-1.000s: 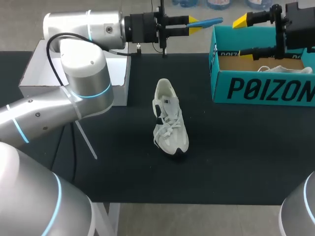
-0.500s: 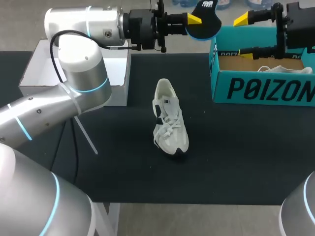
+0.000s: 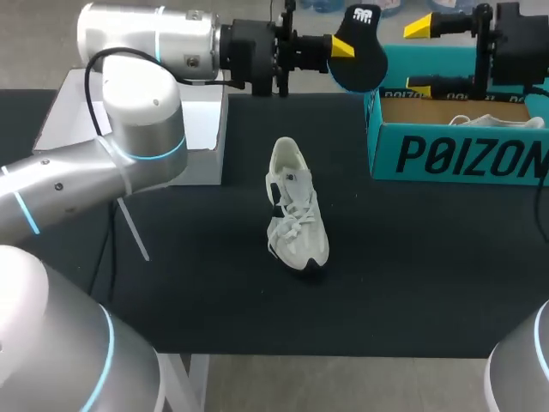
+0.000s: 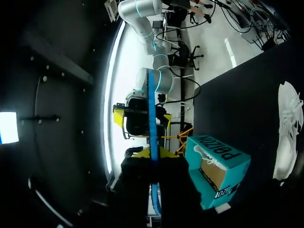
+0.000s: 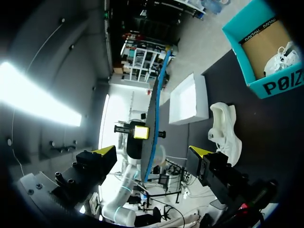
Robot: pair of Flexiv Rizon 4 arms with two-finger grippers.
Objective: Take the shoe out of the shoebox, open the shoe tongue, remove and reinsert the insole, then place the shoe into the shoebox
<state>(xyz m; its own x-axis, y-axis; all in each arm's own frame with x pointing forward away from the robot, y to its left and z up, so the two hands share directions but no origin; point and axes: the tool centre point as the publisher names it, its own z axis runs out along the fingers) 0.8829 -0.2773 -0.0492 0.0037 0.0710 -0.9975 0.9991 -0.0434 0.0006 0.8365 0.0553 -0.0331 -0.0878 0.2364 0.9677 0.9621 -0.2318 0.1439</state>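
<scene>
Leaving the shoe [image 3: 296, 210] lying mid-counter [image 3: 214, 300], already unboxed. Clamping the pulled-out insole [image 3: 358, 58] in the left end effector [image 3: 341, 45], raised beyond the shoe. Holding the right end effector [image 3: 420, 56] spread wide, gripping nothing, near the shoebox [image 3: 455, 154]. Judging reinsertion and boxing as remaining. Failing to make out the tongue or most of the shoebox contents.

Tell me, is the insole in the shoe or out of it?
Out. The left gripper holds the insole in the air, apart from the shoe on the table.
</scene>
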